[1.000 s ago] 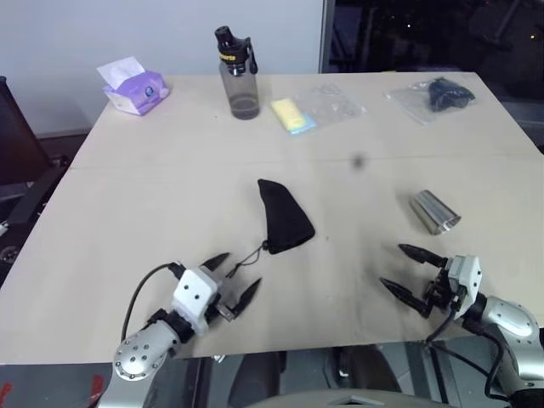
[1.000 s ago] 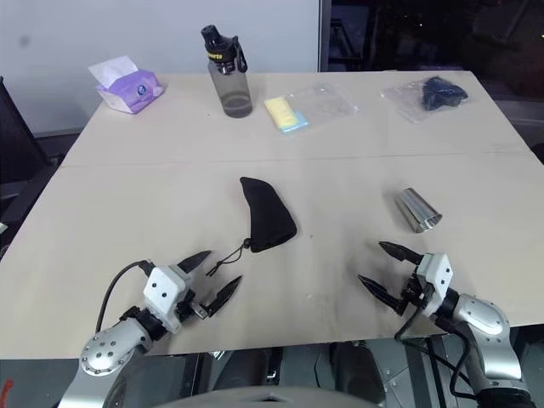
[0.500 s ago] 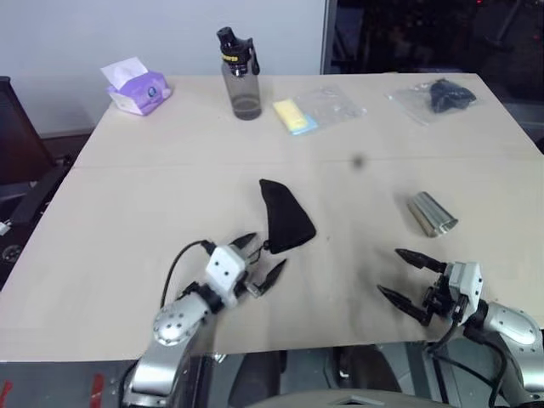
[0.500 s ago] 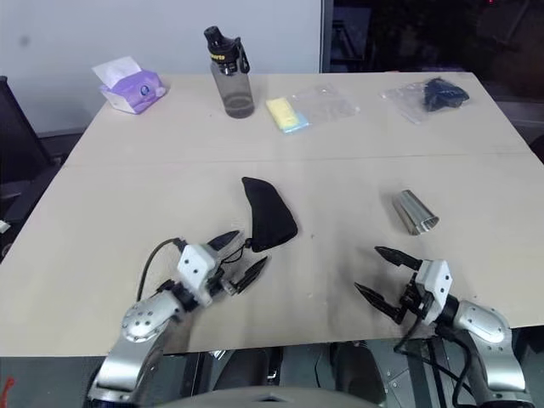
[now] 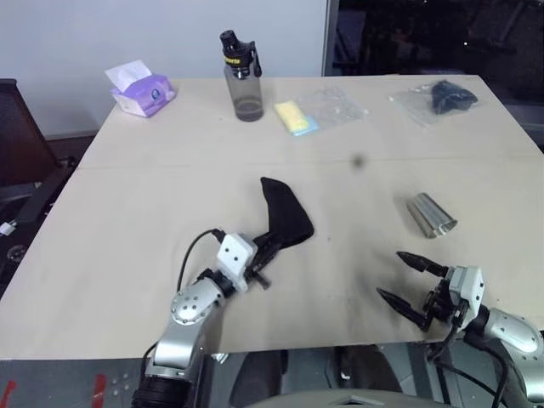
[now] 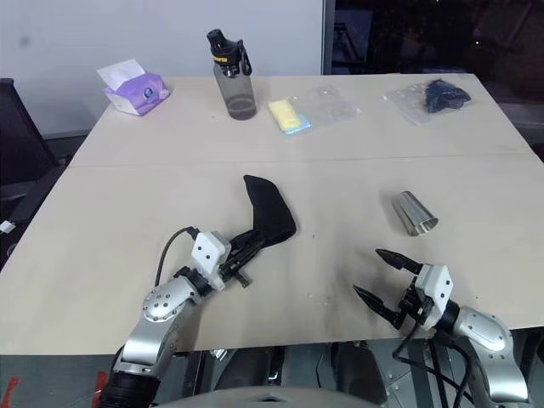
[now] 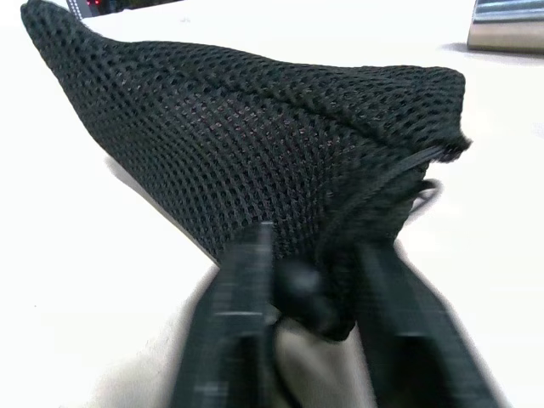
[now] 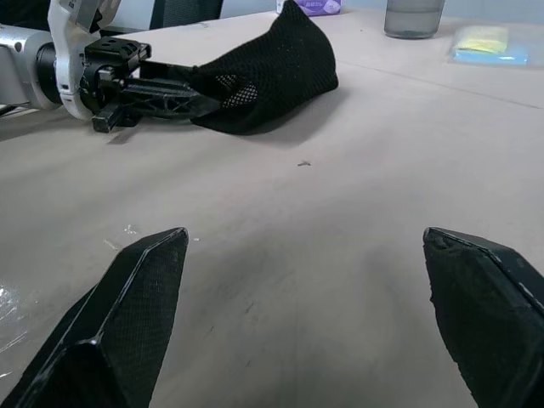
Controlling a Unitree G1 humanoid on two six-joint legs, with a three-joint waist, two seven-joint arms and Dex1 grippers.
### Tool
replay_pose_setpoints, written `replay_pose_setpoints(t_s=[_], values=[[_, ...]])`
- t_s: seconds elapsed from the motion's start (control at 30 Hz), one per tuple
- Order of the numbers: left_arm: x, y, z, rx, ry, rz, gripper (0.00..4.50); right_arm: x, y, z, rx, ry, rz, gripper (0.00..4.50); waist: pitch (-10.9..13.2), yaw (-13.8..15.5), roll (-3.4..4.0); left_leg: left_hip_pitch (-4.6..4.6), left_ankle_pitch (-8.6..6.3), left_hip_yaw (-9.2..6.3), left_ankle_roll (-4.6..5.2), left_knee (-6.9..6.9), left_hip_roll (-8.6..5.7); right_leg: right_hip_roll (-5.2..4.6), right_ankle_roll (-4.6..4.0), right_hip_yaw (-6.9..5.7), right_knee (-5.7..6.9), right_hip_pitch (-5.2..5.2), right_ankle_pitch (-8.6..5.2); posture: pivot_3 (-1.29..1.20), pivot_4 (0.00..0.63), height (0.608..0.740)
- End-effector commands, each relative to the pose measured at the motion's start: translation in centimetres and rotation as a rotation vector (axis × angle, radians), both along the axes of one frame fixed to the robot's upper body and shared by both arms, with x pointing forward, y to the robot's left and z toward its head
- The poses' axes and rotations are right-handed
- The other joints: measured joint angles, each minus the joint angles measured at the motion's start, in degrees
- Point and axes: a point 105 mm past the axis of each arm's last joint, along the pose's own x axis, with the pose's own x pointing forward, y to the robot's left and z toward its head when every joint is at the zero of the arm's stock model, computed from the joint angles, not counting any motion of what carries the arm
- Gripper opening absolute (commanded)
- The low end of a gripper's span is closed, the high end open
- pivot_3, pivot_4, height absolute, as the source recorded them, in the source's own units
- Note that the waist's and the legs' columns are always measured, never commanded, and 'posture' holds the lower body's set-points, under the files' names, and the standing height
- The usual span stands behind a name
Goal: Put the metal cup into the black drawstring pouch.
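Note:
The black drawstring pouch (image 5: pixel 285 212) lies mid-table, its narrow neck pointing toward me. My left gripper (image 5: pixel 265 248) is shut on that neck, and in the left wrist view the cord end and mesh fabric (image 7: pixel 255 136) sit pinched between the two fingers (image 7: pixel 242 289). The metal cup (image 5: pixel 432 214) lies on its side to the right of the pouch, open end toward me. Near the front edge, short of the cup, my right gripper (image 5: pixel 391 274) stands open with nothing between its fingers. The right wrist view looks across bare table at the pouch (image 8: pixel 272 72) and the left gripper (image 8: pixel 183 85).
At the table's far side stand a smoky water bottle (image 5: pixel 240 76), a purple tissue pack (image 5: pixel 140 85), a yellow item (image 5: pixel 293 116) beside clear plastic, and a clear bag holding a dark object (image 5: pixel 442 95). Bare tabletop (image 5: pixel 365 229) separates pouch and cup.
My left gripper moved forward and right to the pouch's neck and shut on it. The pouch's neck shifted slightly. The right gripper stayed open and almost still.

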Motion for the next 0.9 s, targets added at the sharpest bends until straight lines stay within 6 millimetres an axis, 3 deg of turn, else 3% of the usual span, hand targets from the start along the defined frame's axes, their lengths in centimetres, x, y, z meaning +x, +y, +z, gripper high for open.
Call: replay_pose_setpoints(t_s=[0.03,0.17,0.27,0.47,0.67,0.9], values=[[0.2,-0.3,0.8,-0.047,-0.019,-0.004,0.14,0.3,-0.1,1.6,0.003,-0.082,-0.018,4.5,0.0,0.0,0.0,0.0,0.0,0.01,0.0,0.0,0.0,0.0,0.0,0.0,0.0,0.0,0.0,0.0,0.15,0.74],[1.1,-0.7,2.7,-0.14,-0.012,0.008,0.14,1.2,-0.9,2.4,0.053,-0.112,-0.1,4.5,0.0,0.0,-0.01,-0.03,0.0,-0.01,0.0,0.02,0.0,0.0,0.0,-0.01,0.0,-0.01,0.0,0.0,0.15,0.74],[1.4,-1.7,4.6,-0.222,0.011,-0.037,0.14,1.3,-1.9,1.9,0.072,-0.086,-0.168,4.5,0.0,0.1,-0.01,-0.06,0.0,-0.06,0.0,0.03,0.0,0.02,0.0,-0.04,0.0,-0.01,0.0,0.0,0.15,0.74],[2.5,-2.5,7.4,-0.314,0.047,-0.033,0.14,2.9,-5.0,1.4,0.128,-0.027,-0.475,4.5,0.0,0.0,-0.01,-0.08,0.0,-0.07,0.0,0.03,-0.03,0.02,-0.01,-0.03,0.0,-0.01,0.01,0.0,0.15,0.74],[2.6,-3.3,7.9,-0.29,0.066,-0.061,0.14,4.0,-6.0,1.6,0.173,-0.029,-0.634,4.5,0.0,-0.3,0.0,-0.08,0.0,-0.09,0.0,0.02,-0.04,0.06,-0.01,-0.02,0.0,-0.02,0.0,0.0,0.15,0.74],[2.7,-3.6,7.8,-0.273,0.073,-0.074,0.14,5.9,-6.0,1.2,0.167,-0.021,-0.673,4.5,0.0,-0.4,0.0,-0.08,0.0,-0.06,0.0,0.03,-0.05,0.06,-0.01,0.01,-0.01,-0.02,0.0,0.0,0.15,0.74]])
